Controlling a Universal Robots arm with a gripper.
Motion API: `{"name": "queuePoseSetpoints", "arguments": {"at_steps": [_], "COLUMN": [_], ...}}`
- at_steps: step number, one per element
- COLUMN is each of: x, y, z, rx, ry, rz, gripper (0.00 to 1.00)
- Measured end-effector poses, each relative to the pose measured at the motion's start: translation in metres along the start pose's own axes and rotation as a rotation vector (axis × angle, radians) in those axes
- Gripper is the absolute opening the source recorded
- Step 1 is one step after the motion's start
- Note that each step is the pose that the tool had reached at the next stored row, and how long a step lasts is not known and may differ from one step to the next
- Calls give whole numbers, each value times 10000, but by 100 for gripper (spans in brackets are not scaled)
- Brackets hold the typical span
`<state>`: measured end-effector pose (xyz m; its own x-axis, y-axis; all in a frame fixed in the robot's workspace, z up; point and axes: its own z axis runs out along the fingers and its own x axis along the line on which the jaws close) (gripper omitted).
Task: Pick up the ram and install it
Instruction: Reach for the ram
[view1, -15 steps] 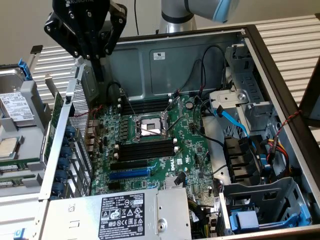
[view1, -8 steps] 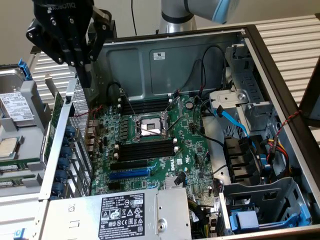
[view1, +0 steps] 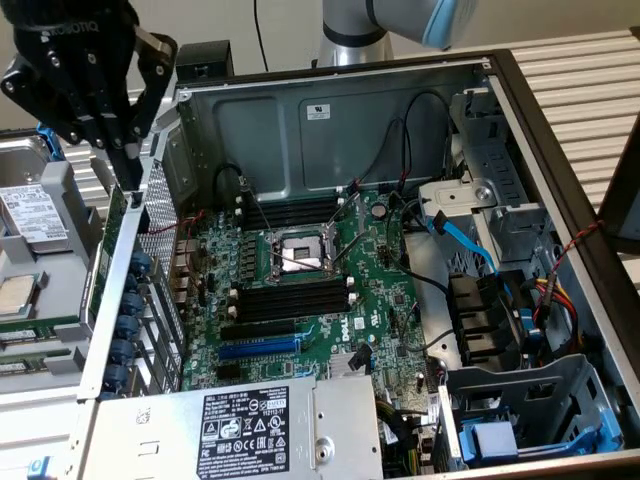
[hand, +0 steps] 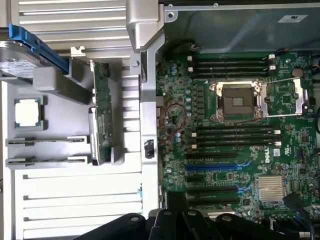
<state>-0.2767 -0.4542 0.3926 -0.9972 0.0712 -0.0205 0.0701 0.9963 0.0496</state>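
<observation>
The ram (hand: 102, 112) is a long green circuit-board stick standing on edge in a grey holder (hand: 50, 82) outside the computer case; it also appears beside a loose processor chip at the exterior view's left. My black gripper (view1: 128, 168) hangs above the case's side wall and an expansion card's upper end, shut with nothing in it. In the wrist view its fingers (hand: 175, 225) are bunched together. Black empty memory slots (view1: 290, 300) lie on the green motherboard beside the processor socket (view1: 295, 250). The slots (hand: 235, 137) are also in the wrist view.
The two ram sticks (hand: 45, 141) lie edge-on in the grey holder beside a loose processor chip (hand: 27, 111). A hard drive with a blue bracket (view1: 30, 215) sits next to it. The case side wall (view1: 125, 290), power supply (view1: 230, 430) and blue expansion slot (view1: 258, 347) are close by.
</observation>
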Motion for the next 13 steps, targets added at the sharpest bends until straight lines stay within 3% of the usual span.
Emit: {"name": "queuePoseSetpoints", "arguments": {"at_steps": [13], "x": [587], "y": [-81], "z": [-5], "rx": [-2], "ry": [-1], "rz": [0], "gripper": [11]}}
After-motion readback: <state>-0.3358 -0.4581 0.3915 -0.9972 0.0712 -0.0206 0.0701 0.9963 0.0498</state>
